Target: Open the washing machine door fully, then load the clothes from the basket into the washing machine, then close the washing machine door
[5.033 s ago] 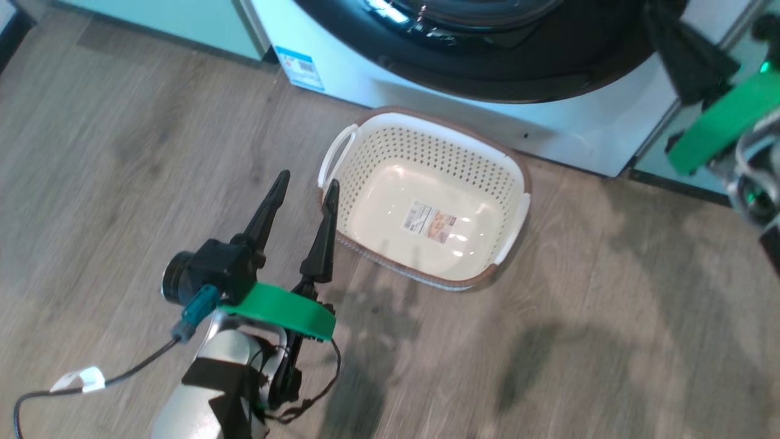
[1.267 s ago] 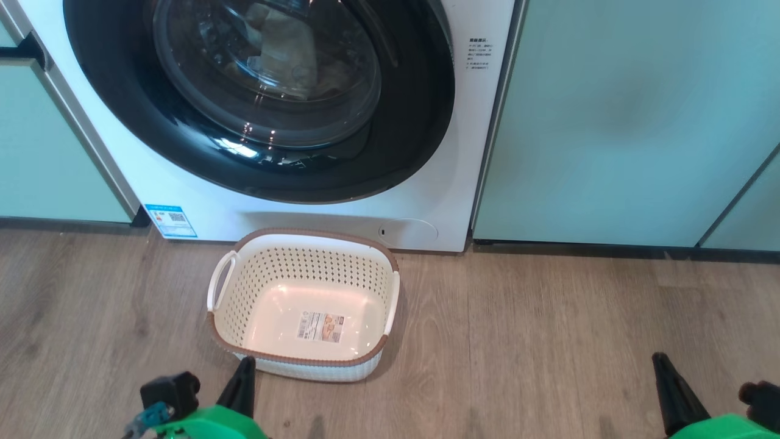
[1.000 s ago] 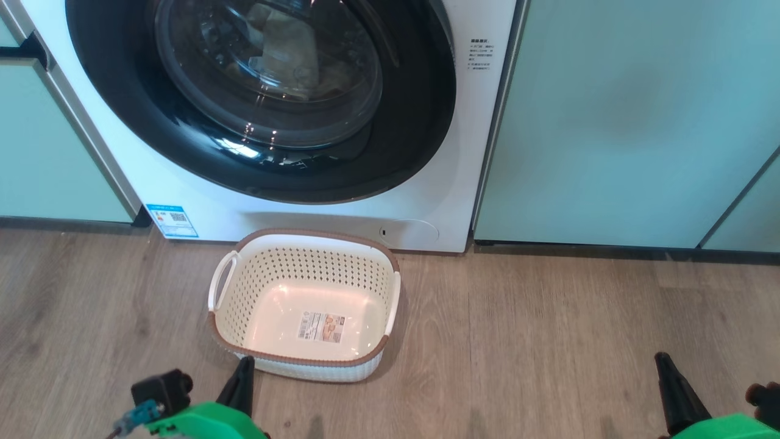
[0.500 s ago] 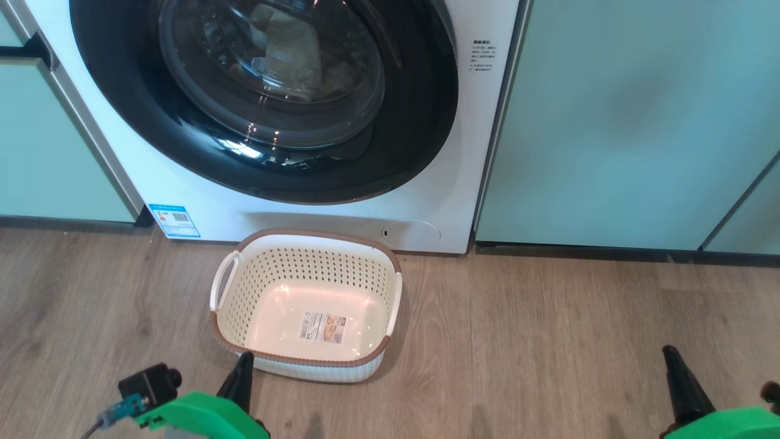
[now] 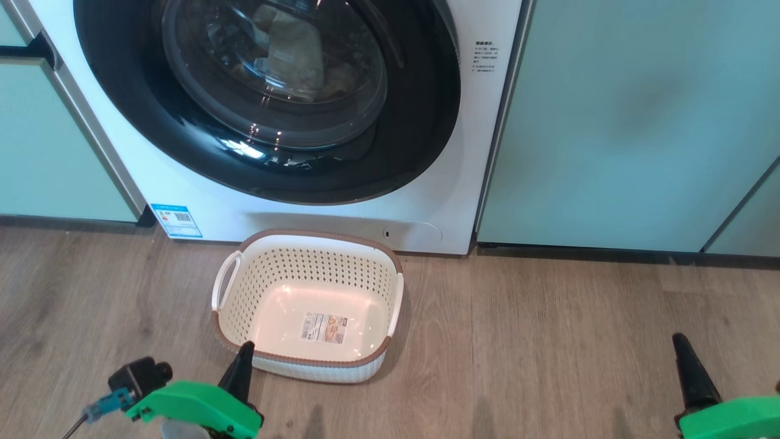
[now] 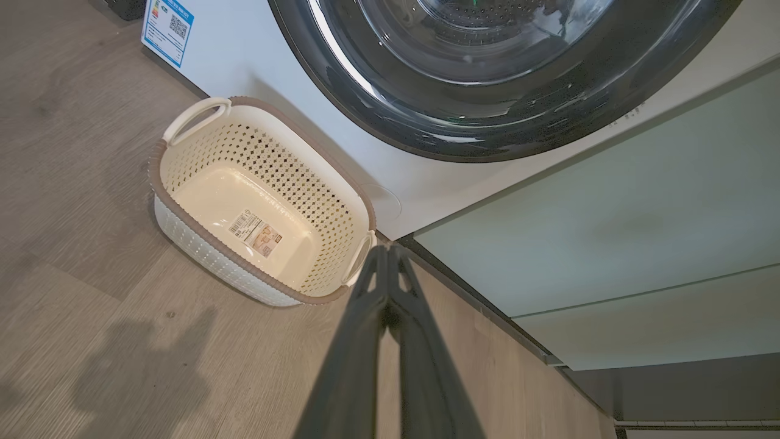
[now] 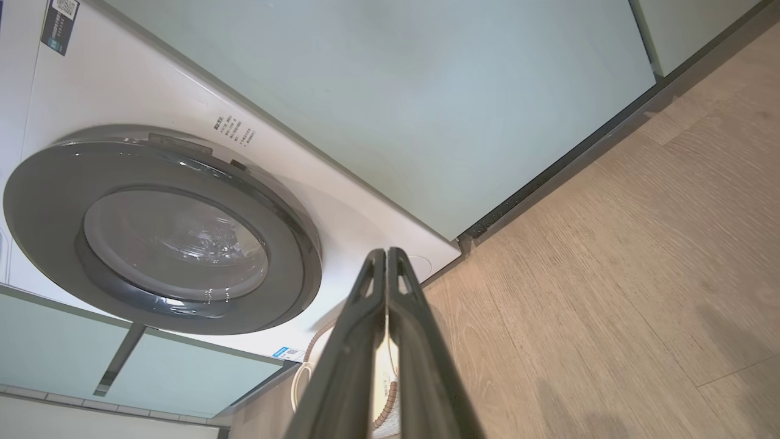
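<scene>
Head view, nearest first: the left pincer [image 5: 245, 352] sits at the bottom edge, its tip lined up with the near rim of the basket [image 5: 323, 370], while the right pincer [image 5: 680, 344] hangs over bare floor [image 5: 548, 341] well off to the other side. Both are clamped fully together with nothing in them. The wrist views show each pair of fingers [image 6: 356, 353] pressed flat against each other. Whether the left tip actually touches the rim can't be told, though it looks to be hovering above it. The basket is on the floor just in front of the washing machine [image 5: 201, 204], empty down to the label sticker [image 5: 326, 327]. Behind it, the washing machine door [image 5: 420, 134] looks flush against the front, and a pale bundle, likely the clothes [image 5: 295, 49], shows through the glass. So the job looks basically wrapped up, and the step in hand is just parking both pincers. Doing that well: lift the left pincer straight clear so it doesn't clip the basket, and check that the door edge really latched.
</scene>
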{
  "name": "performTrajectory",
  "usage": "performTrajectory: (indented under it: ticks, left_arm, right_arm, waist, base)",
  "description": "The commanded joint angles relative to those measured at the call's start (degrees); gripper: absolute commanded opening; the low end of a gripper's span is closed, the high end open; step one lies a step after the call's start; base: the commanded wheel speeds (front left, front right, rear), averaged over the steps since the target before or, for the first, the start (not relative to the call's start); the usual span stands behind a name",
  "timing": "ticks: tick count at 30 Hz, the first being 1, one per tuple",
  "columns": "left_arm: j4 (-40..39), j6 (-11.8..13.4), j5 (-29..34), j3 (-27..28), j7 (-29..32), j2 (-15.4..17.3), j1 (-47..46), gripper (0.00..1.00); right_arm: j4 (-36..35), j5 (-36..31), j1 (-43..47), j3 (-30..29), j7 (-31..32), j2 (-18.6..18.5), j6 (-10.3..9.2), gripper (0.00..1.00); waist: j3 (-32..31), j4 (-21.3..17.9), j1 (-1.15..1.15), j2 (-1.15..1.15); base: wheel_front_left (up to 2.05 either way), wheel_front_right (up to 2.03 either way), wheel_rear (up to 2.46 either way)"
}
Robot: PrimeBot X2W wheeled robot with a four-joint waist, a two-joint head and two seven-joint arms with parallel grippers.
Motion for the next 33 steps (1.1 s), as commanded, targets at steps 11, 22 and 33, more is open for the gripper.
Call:
performTrajectory:
  ticks: [11, 22, 33]
  left_arm:
    - [-0.49, -2.03, -7.66, 3.19, 1.44, -0.26, -4.18, 0.0]
    - [0.62, -3.58, -14.94, 4.77, 2.8, -0.88, -5.54, 0.0]
    - [1.66, -5.02, -21.63, 6.26, 4.08, -1.49, -6.81, 0.0]
  right_arm:
    - [-0.81, 7.88, -4.37, -0.83, 0.96, -0.22, 0.11, 0.0]
    - [0.11, 15.27, -5.69, -1.69, 1.74, -0.07, 0.13, 0.0]
    - [0.95, 22.06, -6.92, -2.52, 2.49, 0.09, 0.15, 0.0]
  waist:
    - [-0.11, 0.21, 0.0, 0.0]
    - [-0.23, 0.44, 0.0, 0.0]
    - [-0.34, 0.65, 0.0, 0.0]
  base:
    - [0.0, 0.0, 0.0]
    - [0.0, 0.0, 0.0]
    - [0.0, 0.0, 0.0]
